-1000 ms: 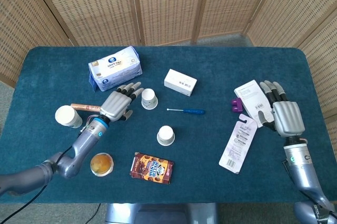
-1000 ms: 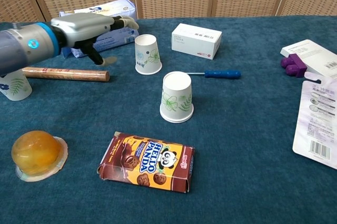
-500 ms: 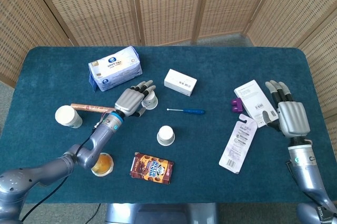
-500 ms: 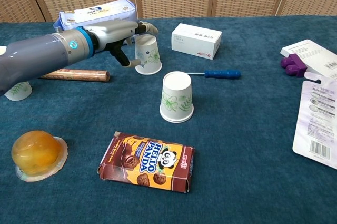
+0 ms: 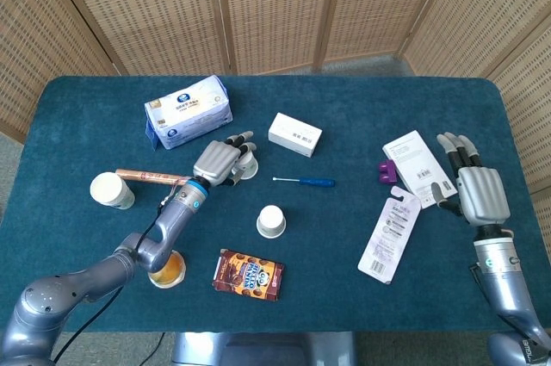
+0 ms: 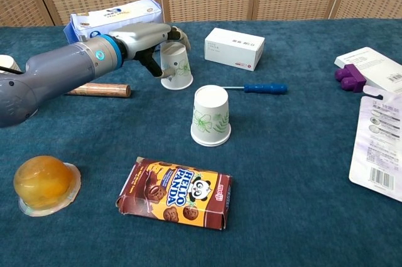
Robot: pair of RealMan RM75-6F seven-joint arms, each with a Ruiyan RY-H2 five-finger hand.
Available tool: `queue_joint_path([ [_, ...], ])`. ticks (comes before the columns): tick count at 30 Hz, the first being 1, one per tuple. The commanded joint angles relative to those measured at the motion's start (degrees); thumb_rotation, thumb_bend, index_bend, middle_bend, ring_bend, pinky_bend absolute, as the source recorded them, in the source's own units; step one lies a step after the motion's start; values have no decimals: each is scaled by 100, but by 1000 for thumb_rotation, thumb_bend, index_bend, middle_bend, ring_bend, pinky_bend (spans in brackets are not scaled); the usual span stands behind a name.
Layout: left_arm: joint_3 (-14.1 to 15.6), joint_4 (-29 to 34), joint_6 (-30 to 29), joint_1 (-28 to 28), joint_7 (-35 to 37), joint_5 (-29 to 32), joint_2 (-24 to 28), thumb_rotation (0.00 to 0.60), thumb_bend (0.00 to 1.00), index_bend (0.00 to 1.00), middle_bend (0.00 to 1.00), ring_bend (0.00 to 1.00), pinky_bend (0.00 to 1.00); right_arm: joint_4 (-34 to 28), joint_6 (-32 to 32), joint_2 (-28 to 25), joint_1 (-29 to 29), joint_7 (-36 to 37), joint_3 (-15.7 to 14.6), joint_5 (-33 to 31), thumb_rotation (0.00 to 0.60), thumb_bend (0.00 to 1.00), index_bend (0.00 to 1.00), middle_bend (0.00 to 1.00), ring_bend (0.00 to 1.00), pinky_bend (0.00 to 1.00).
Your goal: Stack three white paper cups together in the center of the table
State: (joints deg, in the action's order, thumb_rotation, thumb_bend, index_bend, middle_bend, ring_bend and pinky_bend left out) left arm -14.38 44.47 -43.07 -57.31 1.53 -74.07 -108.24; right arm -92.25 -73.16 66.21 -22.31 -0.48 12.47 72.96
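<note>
Three white paper cups with green leaf prints stand on the blue table (image 5: 362, 108). One cup (image 5: 271, 220) (image 6: 211, 116) stands upside down near the middle. A second cup (image 5: 248, 164) (image 6: 178, 67) is behind it to the left, also upside down, on the cloth. My left hand (image 5: 220, 162) (image 6: 147, 36) is at this cup, fingers over its top and thumb at its left side; whether it grips is unclear. The third cup (image 5: 112, 190) (image 6: 5, 63) sits far left. My right hand (image 5: 478, 189) hovers open at the right edge, holding nothing.
A tissue pack (image 5: 188, 110) and a white box (image 5: 294, 133) lie at the back. A blue screwdriver (image 5: 310, 182) lies right of the second cup, a wrapped stick (image 5: 151, 176) to its left. A jelly cup (image 5: 166, 267) and biscuit box (image 5: 250, 274) are in front. Flat packages (image 5: 390, 233) and a purple piece (image 5: 386, 171) lie right.
My left hand has reached right and forward from beside the wrapped stick onto the second cup. The right hand has drifted slightly right. No cup has moved.
</note>
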Motion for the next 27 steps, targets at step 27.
queue_joint_path([
  [27,-1,1518,-706,425,461,-111,1026,600,502,331,251,317,633,119,174,37,-41,14,121,-139,600,438,0,89,29,507],
])
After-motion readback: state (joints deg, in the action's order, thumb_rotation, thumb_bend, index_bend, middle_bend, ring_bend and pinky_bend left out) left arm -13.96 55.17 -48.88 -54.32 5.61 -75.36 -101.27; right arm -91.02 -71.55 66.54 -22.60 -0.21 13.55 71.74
